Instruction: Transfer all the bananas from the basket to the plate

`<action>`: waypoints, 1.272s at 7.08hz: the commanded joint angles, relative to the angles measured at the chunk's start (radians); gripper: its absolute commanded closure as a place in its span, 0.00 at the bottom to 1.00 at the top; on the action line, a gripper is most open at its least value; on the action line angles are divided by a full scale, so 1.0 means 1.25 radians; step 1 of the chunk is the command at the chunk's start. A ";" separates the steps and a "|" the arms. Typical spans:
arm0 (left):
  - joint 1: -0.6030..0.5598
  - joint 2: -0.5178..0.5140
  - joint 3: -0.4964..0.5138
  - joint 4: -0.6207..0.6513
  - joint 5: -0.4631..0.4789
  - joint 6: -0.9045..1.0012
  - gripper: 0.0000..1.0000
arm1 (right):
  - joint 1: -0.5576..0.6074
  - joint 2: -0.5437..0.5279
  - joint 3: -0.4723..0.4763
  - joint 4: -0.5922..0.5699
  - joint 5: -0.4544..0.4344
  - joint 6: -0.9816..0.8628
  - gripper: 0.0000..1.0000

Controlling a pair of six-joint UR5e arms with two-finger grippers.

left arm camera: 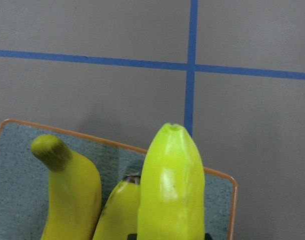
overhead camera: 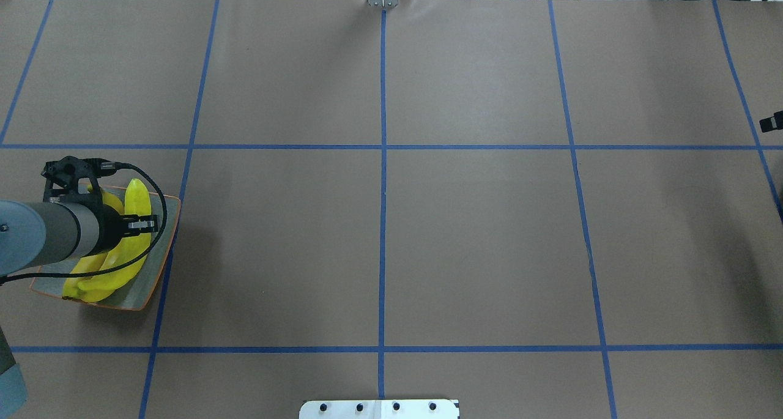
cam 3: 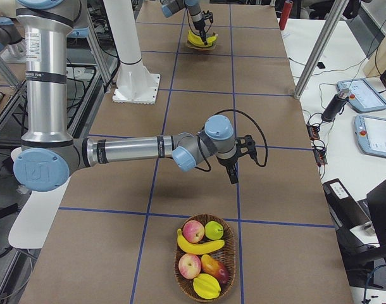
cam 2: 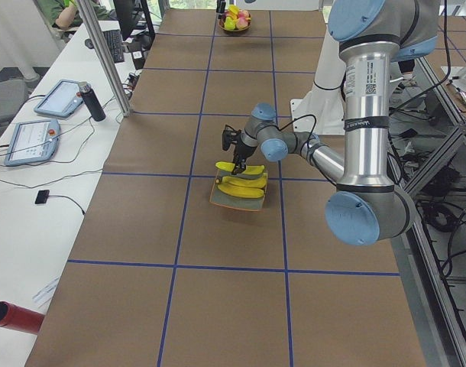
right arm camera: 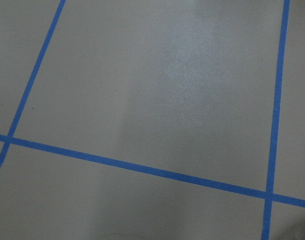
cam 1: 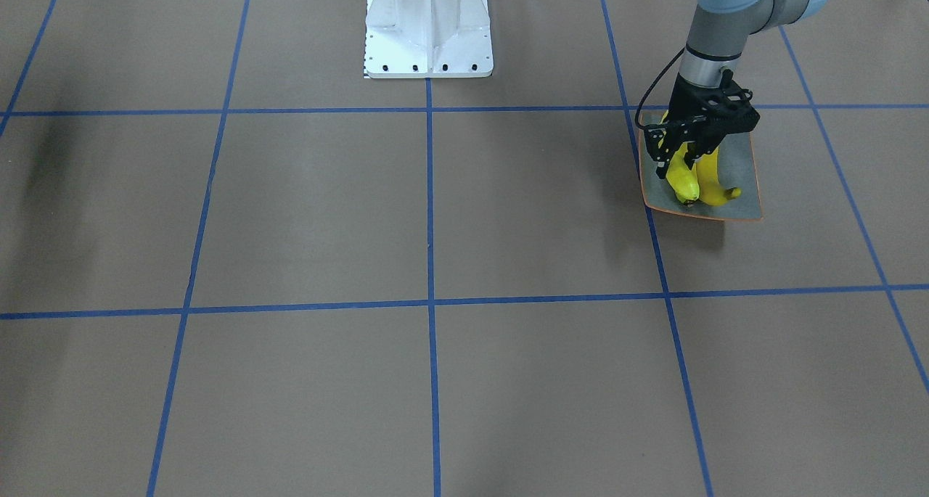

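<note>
Left gripper (cam 1: pixel 678 165) over the plate (cam 1: pixel 740 163), its jaws closed on 1 banana (cam 1: pixel 684 181).
The banana sits between the 2 fingers, gripped partway along, held roughly level with its tip still above the plate. 2 more bananas (left arm camera: pixel 72 190) lie on the plate just beside it. A 4th banana (cam 3: pixel 199 244) lies in the basket (cam 3: pixel 231 253) among other fruit, well apart. The right gripper (cam 3: pixel 234 172) hangs above the bare table near the basket; I cannot tell how its jaws stand.

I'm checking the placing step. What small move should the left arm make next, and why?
Probably open the left gripper. The banana it grips hangs low over the plate, with its tip beside the other bananas lying there, so letting go should set it down.
</note>
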 commanded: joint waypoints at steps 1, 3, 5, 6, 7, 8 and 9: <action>0.001 -0.001 0.003 0.000 0.000 0.001 1.00 | 0.000 -0.002 0.001 0.000 0.000 0.001 0.00; 0.009 -0.004 0.004 -0.004 0.000 0.009 0.01 | 0.001 -0.003 -0.001 0.000 0.000 0.001 0.01; 0.009 -0.004 0.003 -0.005 0.000 0.009 0.00 | 0.001 -0.002 -0.002 0.001 0.000 0.001 0.01; 0.006 -0.010 -0.008 -0.005 -0.001 0.011 0.00 | 0.001 -0.003 -0.003 0.000 0.000 0.001 0.01; 0.006 -0.014 -0.037 -0.004 -0.012 0.012 0.00 | 0.001 -0.011 -0.003 0.000 0.001 -0.003 0.00; 0.004 -0.014 -0.060 0.004 -0.025 0.018 0.00 | 0.004 -0.019 -0.005 -0.002 0.001 -0.008 0.00; -0.013 -0.028 -0.061 0.013 -0.057 0.049 0.00 | 0.021 -0.019 -0.007 -0.038 0.001 -0.057 0.00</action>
